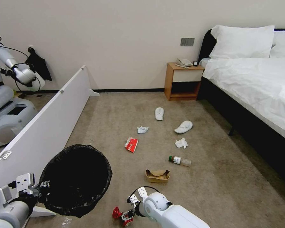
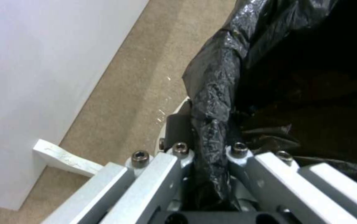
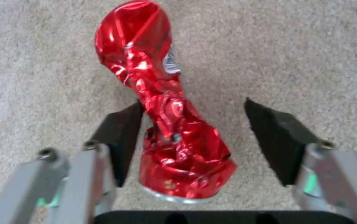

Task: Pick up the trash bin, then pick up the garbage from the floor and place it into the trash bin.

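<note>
**Can bracketed by right gripper, bin held on left**

Head view: the trash bin (image 1: pixel 76 180) was held at its left rim by the left gripper (image 1: pixel 42 185), low on the robot's left. The right gripper (image 1: pixel 127 217) was down at the carpet (image 1: pixel 228 177), at the crushed red can (image 1: pixel 117 212). Bottle (image 1: pixel 180 160), cardboard scrap (image 1: pixel 157 175), wrapper (image 1: pixel 131 144), tissues (image 1: pixel 181 143) and slippers (image 1: pixel 183 127) lay farther ahead.

Left wrist view: fingers were seen clamped together on the black liner (image 2: pixel 213 102) at the rim.

Right wrist view: fingers (image 3: pixel 118 137) were spread apart, the can between them, touching one pad and clear of the other. Its long axis ran aslant away from the palm, between the fingers, so closure across the narrow waist was judged feasible.
</note>
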Controlling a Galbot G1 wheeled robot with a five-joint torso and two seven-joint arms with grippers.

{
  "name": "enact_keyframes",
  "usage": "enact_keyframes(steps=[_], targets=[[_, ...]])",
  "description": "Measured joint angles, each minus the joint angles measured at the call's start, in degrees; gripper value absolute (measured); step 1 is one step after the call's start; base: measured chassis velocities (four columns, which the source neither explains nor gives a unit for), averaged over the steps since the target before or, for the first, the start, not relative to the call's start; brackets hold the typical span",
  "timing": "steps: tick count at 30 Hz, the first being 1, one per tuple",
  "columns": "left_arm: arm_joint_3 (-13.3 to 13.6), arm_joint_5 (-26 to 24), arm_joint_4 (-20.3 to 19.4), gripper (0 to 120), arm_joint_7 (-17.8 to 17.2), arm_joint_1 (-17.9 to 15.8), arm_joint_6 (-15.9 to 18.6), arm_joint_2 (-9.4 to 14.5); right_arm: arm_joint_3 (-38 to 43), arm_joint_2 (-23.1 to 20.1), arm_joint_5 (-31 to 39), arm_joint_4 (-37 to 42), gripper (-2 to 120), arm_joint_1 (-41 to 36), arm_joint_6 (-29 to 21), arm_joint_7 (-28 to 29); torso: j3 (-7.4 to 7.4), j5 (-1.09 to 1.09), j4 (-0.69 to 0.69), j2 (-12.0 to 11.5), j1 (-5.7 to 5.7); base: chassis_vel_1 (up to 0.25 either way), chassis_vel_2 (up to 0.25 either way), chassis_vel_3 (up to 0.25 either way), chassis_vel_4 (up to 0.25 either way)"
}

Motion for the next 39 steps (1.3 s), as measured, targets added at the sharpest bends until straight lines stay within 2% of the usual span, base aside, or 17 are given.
enact_keyframes(steps=[3,4,5,7,8,10,11,15,27,31,33,34,35,37,38,39], targets=[[0.05,0.0,0.02,2,0.0,-0.01,0.0,-0.04,0.0,-0.06,-0.04,0.0,55,-0.07,0.0,-0.05,0.0,0.0,0.0,0.0,0.0,0.0,0.0,0.0,0.0],[0.07,0.0,0.03,2,-0.01,-0.02,0.0,-0.07,-0.01,-0.07,-0.07,0.0,48,-0.13,0.0,-0.13,0.0,0.0,0.0,0.0,0.0,0.0,0.0,0.0,0.0],[0.07,0.0,0.03,2,-0.01,-0.02,0.0,-0.07,-0.01,-0.07,-0.07,0.0,48,-0.13,0.0,-0.13,0.0,0.0,0.0,0.0,0.0,0.0,0.0,0.0,0.0],[0.08,0.0,0.04,2,-0.01,0.01,0.0,-0.11,-0.02,-0.08,-0.11,0.0,36,-0.29,0.01,-0.3,0.0,0.0,0.0,0.0,0.0,0.0,0.0,0.0,0.0],[0.08,0.0,0.04,2,-0.01,0.01,0.0,-0.11,-0.02,-0.08,-0.11,0.0,36,-0.29,0.01,-0.3,0.0,0.0,0.0,0.0,0.0,0.0,0.0,0.0,0.0],[0.09,0.01,0.05,2,-0.01,0.04,0.0,-0.11,-0.04,-0.1,-0.18,0.01,26,-0.37,0.02,-0.4,0.0,0.0,0.0,0.0,0.0,0.0,0.0,0.0,0.0],[0.09,0.01,0.05,2,-0.01,0.04,0.0,-0.11,-0.04,-0.1,-0.18,0.01,26,-0.37,0.02,-0.4,0.0,0.0,0.0,0.0,0.0,0.0,0.0,0.0,0.0],[0.04,0.0,0.12,2,-0.01,0.04,0.0,-0.07,-0.05,-0.15,-0.38,0.15,14,-0.43,0.02,-0.62,0.0,0.0,0.0,0.0,0.0,0.0,0.0,0.0,0.0],[0.26,0.07,0.5,2,0.0,-0.1,0.0,-0.45,0.46,-0.95,-0.57,1.96,13,-0.82,0.01,-0.93,0.0,0.0,0.0,0.0,0.0,0.0,0.0,0.0,0.0],[0.5,0.04,0.47,2,0.19,-0.14,0.0,-0.58,3.75,-2.71,-1.78,6.19,13,-2.24,0.0,-1.37,0.0,0.01,0.01,0.0,0.0,0.0,0.0,0.0,0.0],[0.77,0.01,0.47,2,0.6,0.02,0.0,-0.31,7.7,-5.25,-4.09,11.07,13,-4.2,1.29,-1.96,0.0,0.01,0.0,0.0,0.0,0.0,0.0,0.0,0.0],[0.87,-0.21,0.5,2,0.7,0.24,0.0,0.13,10.91,-7.4,-7.34,13.7,13,-5.65,4.12,-3.21,0.0,0.01,0.0,0.0,0.0,0.0,0.0,0.0,0.0],[0.87,-0.21,0.5,2,0.7,0.24,0.0,0.13,10.91,-7.4,-7.34,13.7,13,-5.65,4.12,-3.21,0.0,0.01,0.0,0.0,0.0,0.0,0.0,0.0,0.0],[1.02,-0.64,0.84,2,0.91,0.37,0.0,1.15,17.52,-12.41,-6.95,18.56,13,-9.29,7.59,-3.56,0.0,0.02,0.0,0.0,0.0,0.0,0.0,0.0,0.0],[1.02,-0.64,0.84,2,0.91,0.37,0.0,1.15,17.52,-12.41,-6.95,18.56,13,-9.29,7.59,-3.56,0.0,0.02,0.0,0.0,0.0,0.0,0.0,0.0,0.0],[1.07,-0.86,0.92,2,0.91,0.37,0.0,1.53,20.05,-14.8,-6.55,20.73,13,-10.75,8.6,-3.51,0.0,0.02,-0.01,0.0,0.0,0.0,0.0,0.0,0.0]])
